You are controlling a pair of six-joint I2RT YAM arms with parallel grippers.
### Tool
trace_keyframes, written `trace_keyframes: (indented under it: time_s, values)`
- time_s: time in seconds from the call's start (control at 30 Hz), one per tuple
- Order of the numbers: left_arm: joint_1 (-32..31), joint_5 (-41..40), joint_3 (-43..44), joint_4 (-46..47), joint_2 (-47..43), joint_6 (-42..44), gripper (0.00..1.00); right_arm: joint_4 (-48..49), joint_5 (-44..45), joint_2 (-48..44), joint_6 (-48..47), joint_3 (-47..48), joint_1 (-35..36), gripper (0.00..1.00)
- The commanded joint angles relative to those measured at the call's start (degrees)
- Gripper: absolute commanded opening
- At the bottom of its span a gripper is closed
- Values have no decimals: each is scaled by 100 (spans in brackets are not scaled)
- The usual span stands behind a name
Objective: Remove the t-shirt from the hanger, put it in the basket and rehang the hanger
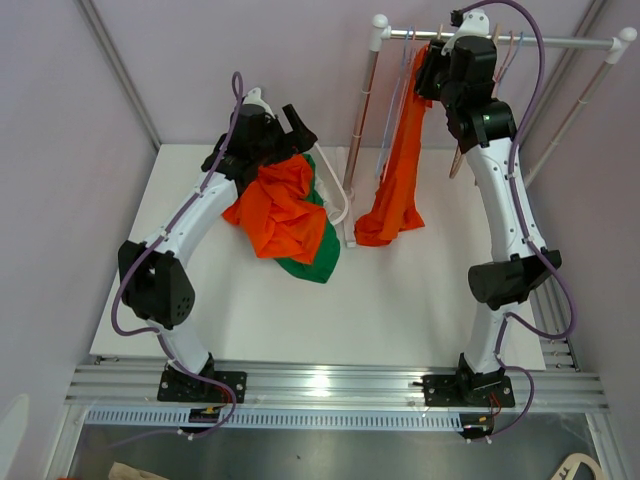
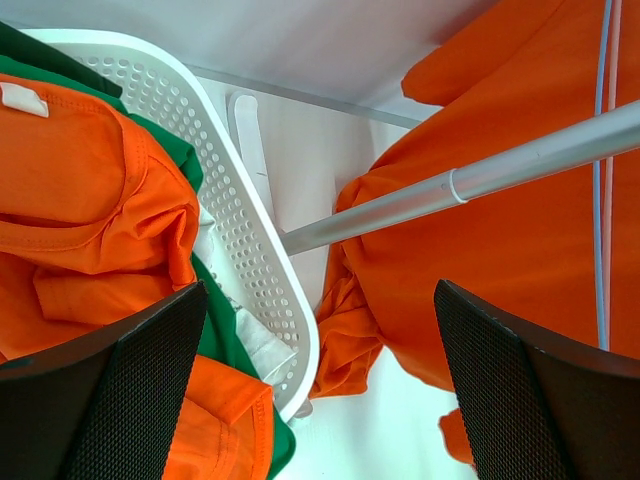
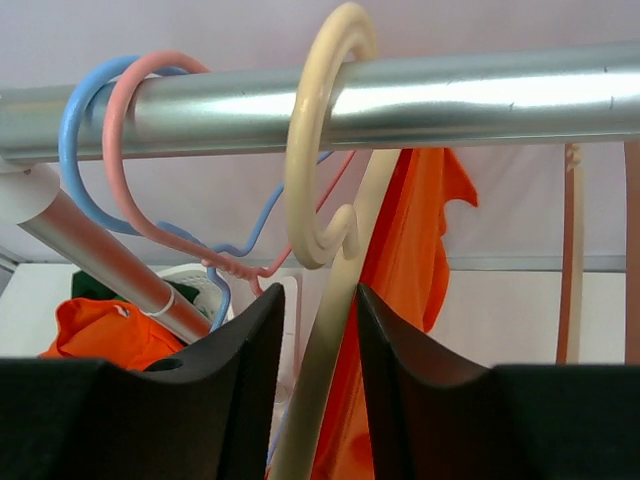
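Top view: the right gripper (image 1: 432, 68) is raised to the rail (image 1: 560, 42) of the clothes rack. The orange t-shirt (image 1: 398, 180) hangs straight down below its fingers, with the hem bunched on the table (image 1: 400, 300). The left gripper (image 1: 298, 128) is low, over a heap of orange and green clothes (image 1: 282, 215) in a white basket (image 1: 338, 205). It is well apart from the t-shirt.

Left wrist view: the two fingers (image 2: 120, 400) are spread wide with nothing between them. The basket wall and the heaped clothes lie beyond the left finger. The rack's slanting pole (image 2: 420, 195) crosses ahead of the gap. The hanging t-shirt fills the area beyond the right finger without touching it.

Right wrist view: the fingers are drawn close together with the stem of the cream hanger (image 3: 305, 180) between them, but they do not yet hold it. Its hook is over the rail directly above the fingertips. A pink hanger (image 3: 118, 150) and a blue hanger (image 3: 68, 150) hook over the rail to the left of the fingers. The t-shirt hangs just behind and to the right of the fingers. It drapes on one side of the hanger only, so it looks partly slipped off.

Assessment: the step in hand is securing the hanger, and the shirt is not yet free. The next move calls for the open left fingers to cross to the cloth, take a fold and draw it down and clear. The right fingers must first close on the stem, then keep it steady meanwhile so the hook does not jump the rail
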Motion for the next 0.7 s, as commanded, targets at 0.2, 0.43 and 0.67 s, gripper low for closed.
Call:
trace_keyframes:
  time_s: [0.2, 0.43, 0.67]
  values:
    - [-47, 152, 139, 39, -14, 114, 100, -354, 570, 194, -156, 551, 121, 37]
    - [-47, 152, 122, 30, -31, 123, 99, -459, 1203, 203, -491, 648, 280, 44]
    - [-47, 205, 87, 57, -14, 70, 99, -565, 1378, 256, -543, 639, 297, 32]
